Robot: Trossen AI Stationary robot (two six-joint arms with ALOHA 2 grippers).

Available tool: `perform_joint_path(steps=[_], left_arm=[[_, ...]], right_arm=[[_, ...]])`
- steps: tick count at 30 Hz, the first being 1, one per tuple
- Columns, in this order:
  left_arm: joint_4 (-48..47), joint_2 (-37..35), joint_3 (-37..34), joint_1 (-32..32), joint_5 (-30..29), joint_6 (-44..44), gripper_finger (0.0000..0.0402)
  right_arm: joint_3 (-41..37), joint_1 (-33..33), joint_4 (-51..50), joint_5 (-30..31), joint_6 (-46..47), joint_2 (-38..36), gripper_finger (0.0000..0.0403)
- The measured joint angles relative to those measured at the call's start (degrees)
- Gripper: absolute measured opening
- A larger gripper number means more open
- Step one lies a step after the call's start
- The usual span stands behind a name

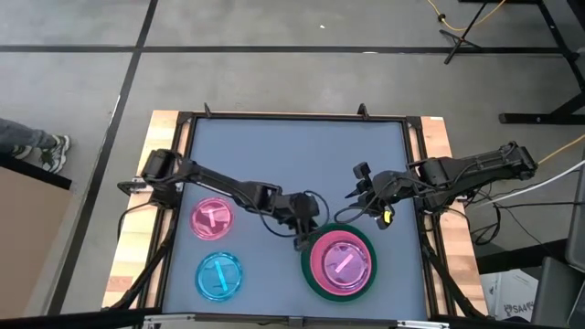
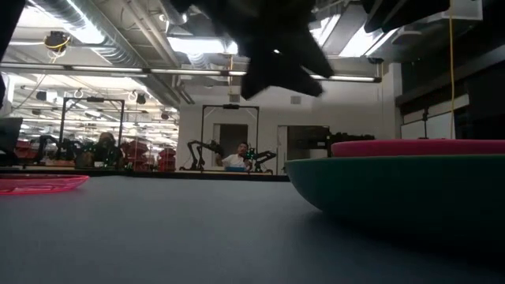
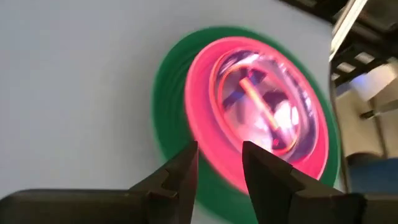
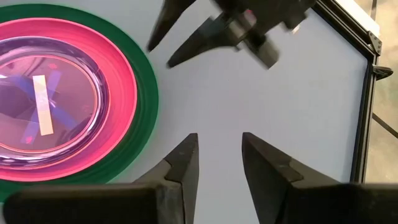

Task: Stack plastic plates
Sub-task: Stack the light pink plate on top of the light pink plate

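plastic plates: we find a green plate (image 1: 311, 279) at 5 o'clock on the table (image 1: 292, 155) bearing a pink plate (image 1: 319, 260) and a small translucent one (image 1: 344, 262). loose pink plate (image 1: 212, 218) and blue plate (image 1: 219, 275) at 8 o'clock remain unstacked. left hand (image 1: 299, 239) beside the stack and right hand (image 1: 358, 190) at 3 o'clock both stand parted, empty.

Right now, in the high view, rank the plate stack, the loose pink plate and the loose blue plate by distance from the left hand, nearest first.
1. The large green plastic plate carrying the pink stack: right beside the left hand, toward the table's right.
2. The small translucent pink plate: on the table's left.
3. The small translucent blue plate: left, at the near edge.
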Motion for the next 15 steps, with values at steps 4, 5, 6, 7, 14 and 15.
perform_joint_path(steps=[4, 5, 6, 7, 14, 15], left_arm=[[-8.77, -3.96, 0.00, -0.60, -2.94, 1.41, 0.0119], [-10.80, -4.91, 0.00, -0.82, -3.79, 1.87, 0.0119], [-12.81, -5.92, 0.00, -1.06, -4.59, 2.11, 0.0119], [-14.79, -7.02, 0.00, -1.35, -5.31, 2.15, 0.0119], [-24.58, -14.11, 0.07, -3.56, -8.42, 1.58, 0.0119], [-25.95, -15.20, 0.10, -3.96, -8.69, 1.57, 0.0119]], right_arm=[[0.00, -0.01, -0.04, 0.00, 0.00, 0.11, 0.0113], [0.00, 0.00, 0.02, 0.01, 0.00, 0.19, 0.0113], [0.00, 0.01, 0.02, 0.01, 0.00, 0.32, 0.0113], [0.00, 0.01, 0.02, 0.02, 0.00, 0.38, 0.0113], [0.00, 0.01, 0.06, 0.02, 0.21, 1.25, 0.0113], [0.00, 0.01, -0.03, 0.00, 0.32, 1.29, 0.0113]])
